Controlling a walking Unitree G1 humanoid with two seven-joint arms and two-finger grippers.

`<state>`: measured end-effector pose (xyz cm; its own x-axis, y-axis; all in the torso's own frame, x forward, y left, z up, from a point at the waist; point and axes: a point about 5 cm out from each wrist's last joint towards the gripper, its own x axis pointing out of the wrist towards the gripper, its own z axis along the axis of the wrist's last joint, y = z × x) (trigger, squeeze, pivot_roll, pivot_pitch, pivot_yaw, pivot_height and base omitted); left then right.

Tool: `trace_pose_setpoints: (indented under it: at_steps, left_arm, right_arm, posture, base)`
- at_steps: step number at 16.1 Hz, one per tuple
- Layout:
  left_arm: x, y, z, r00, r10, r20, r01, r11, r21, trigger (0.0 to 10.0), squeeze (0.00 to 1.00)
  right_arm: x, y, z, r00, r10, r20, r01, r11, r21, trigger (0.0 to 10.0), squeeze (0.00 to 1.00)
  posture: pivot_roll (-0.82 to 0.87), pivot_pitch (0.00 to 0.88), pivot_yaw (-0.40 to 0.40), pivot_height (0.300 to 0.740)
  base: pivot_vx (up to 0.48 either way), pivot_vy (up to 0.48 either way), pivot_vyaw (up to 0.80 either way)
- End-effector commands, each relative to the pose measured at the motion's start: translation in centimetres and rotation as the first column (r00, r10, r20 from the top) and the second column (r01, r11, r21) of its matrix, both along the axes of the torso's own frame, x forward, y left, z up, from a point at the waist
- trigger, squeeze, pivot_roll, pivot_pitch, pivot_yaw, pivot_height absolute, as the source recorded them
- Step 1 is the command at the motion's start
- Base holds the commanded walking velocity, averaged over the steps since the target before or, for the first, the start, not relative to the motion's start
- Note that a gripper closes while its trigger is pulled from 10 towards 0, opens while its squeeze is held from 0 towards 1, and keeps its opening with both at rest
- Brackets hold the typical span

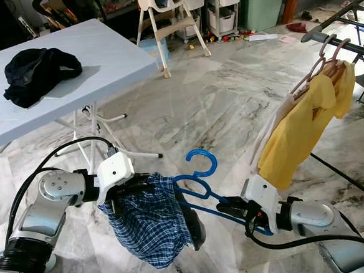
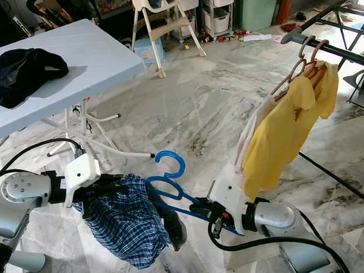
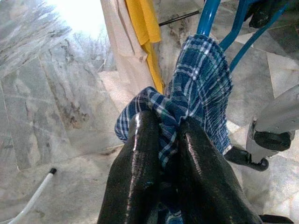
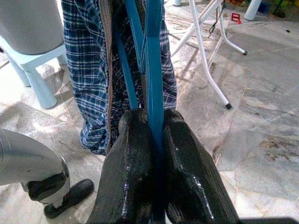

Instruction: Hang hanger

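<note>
Your right gripper (image 1: 237, 206) had its jaws clamped on the blue hanger (image 1: 201, 185) at lower centre, while the left gripper (image 3: 161, 158) pinched the plaid shorts (image 1: 147, 223) draped on it. I'd have kept both grips tight and lifted the hook level toward the rack rail (image 1: 341, 44) at upper right.

Marble floor (image 1: 229, 89), grey-veined, ran across the whole scene. White folding table (image 1: 102, 61) stood at approx 10 o'clock, its legs on the marble; a crumpled black garment (image 1: 37, 71) lay on the top w/ bare surface around it. High chair (image 1: 167, 19) stood on the floor at 12 o'clock. Small red items (image 1: 296, 26) lay scattered on the marble toward 1 o'clock, nr storage drawers (image 1: 223, 8).
</note>
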<state>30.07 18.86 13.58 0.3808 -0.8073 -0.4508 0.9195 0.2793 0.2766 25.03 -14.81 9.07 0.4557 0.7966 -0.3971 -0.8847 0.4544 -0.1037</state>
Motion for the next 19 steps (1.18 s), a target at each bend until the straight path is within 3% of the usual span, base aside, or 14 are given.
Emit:
trace_pose_setpoints:
  at_steps: [1,5,6,12,15,17,19]
  left_arm:
    - [0.5,0.0,0.8,0.999,0.027,0.031,-0.026,0.998,-0.053,0.0,0.0]
    - [0.5,0.0,0.9,0.999,0.026,0.031,-0.024,0.998,-0.055,0.0,0.0]
    - [-0.8,0.2,0.2,0.998,-0.023,-0.053,0.02,0.998,-0.061,0.0,0.0]
    - [-0.6,-0.2,0.3,0.998,-0.033,-0.047,0.029,0.997,-0.069,0.0,0.0]
    - [-0.6,-0.2,0.4,0.998,-0.044,-0.052,0.04,0.997,-0.068,0.0,0.0]
    - [-0.5,0.0,0.3,0.998,-0.04,-0.055,0.036,0.997,-0.063,0.0,0.0]
    - [-0.3,0.5,0.2,0.999,-0.013,-0.051,0.01,0.999,-0.044,0.0,0.0]
  right_arm:
    - [-0.2,1.5,0.5,0.997,0.076,0.019,-0.077,0.995,0.061,10.0,0.0]
    - [-0.2,1.5,0.5,0.997,0.076,0.019,-0.077,0.995,0.061,10.0,0.0]
    - [1.7,-1.6,1.8,0.999,0.045,0.014,-0.045,0.998,0.042,10.0,1.0]
    - [2.4,-0.4,2.7,0.997,0.063,0.041,-0.067,0.993,0.099,10.0,1.0]
    - [3.9,-0.9,3.7,0.992,0.032,0.119,-0.04,0.997,0.065,10.0,1.0]
    - [5.5,-2.1,4.5,0.981,0.035,0.19,-0.03,0.999,-0.032,10.0,1.0]
    - [6.6,-3.1,5.2,0.974,0.014,0.228,0.001,0.998,-0.069,10.0,1.0]
  posture:
    - [-0.11,0.067,0.062,0.74]
    - [-0.11,0.067,0.062,0.74]
    - [-0.11,0.061,0.064,0.74]
    - [-0.11,0.059,0.069,0.74]
    - [-0.11,0.058,0.071,0.74]
    - [-0.11,0.055,0.068,0.74]
    - [-0.1,0.054,0.066,0.74]
  base:
    - [0.0,0.0,0.0]
    - [0.0,0.0,0.0]
    - [0.0,0.0,0.0]
    - [0.0,0.0,0.0]
    - [0.0,0.0,0.0]
    - [0.0,0.0,0.0]
    - [0.0,0.0,0.0]
